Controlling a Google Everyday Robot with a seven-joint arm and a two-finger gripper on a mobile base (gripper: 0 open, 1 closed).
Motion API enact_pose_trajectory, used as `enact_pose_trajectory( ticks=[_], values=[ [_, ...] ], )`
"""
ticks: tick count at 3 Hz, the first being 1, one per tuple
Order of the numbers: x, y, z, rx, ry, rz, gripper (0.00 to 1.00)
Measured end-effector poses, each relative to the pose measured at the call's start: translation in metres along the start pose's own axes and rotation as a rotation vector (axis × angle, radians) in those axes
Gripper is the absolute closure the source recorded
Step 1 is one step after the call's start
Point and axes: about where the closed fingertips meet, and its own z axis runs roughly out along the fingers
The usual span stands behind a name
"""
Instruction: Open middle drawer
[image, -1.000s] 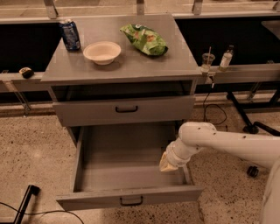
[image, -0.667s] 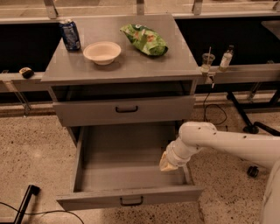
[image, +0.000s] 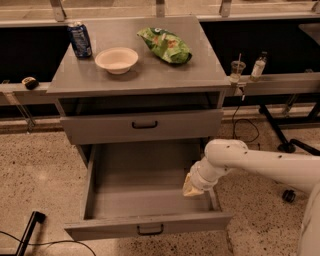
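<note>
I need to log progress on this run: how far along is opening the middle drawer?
Done: the wide grey middle drawer with a black bar handle stands pulled far out, its bare floor in view, while the grey drawer above it is shut. In hand: nothing; the robot's hand hangs inside the open drawer by its right wall, off the handle. Left: seemingly only lifting the arm clear.

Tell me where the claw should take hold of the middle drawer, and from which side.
Probably the small black bar handle at the centre of the middle drawer front, approached straight from the front: the front is flat, so the horizontal bar is the only protruding part. The claw sits inside the open middle drawer.
</note>
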Motion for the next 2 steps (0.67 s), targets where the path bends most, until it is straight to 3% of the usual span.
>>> enact_pose_trajectory(
  ticks=[1, 2],
  values=[
    [0.0000, 0.0000, 0.0000, 0.000, 0.000, 0.000, 0.11],
    [0.0000, 0.0000, 0.0000, 0.000, 0.000, 0.000, 0.00]
  ],
)
